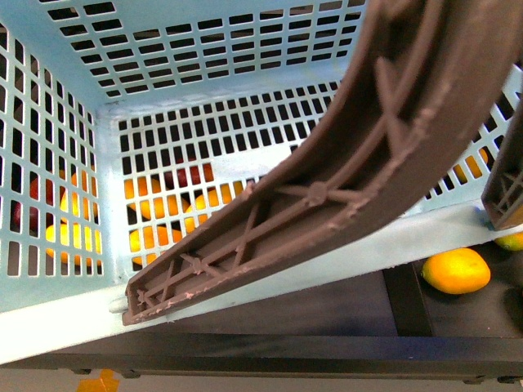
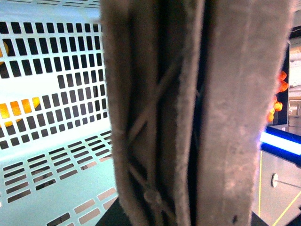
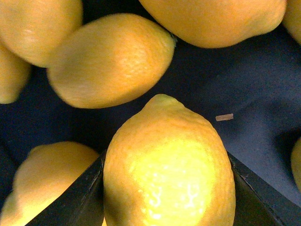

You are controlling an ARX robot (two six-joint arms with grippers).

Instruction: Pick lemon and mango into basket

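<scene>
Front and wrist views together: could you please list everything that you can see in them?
basket: one, light turquoise, slotted walls, filling most of the front view.
handle: one, brownish-purple, ribbed, arcing across the basket close to the camera.
fruits behind the lattice: several, orange and yellow, count unclear.
orange-yellow fruit: one, on the dark surface right of the basket.
lemon: one, bright yellow, between the gripper's fingers.
other yellow fruits: several, around the lemon.
right gripper: black fingers against both sides of the lemon.
left gripper: black fingertips just in view on both sides of the handle.
</scene>
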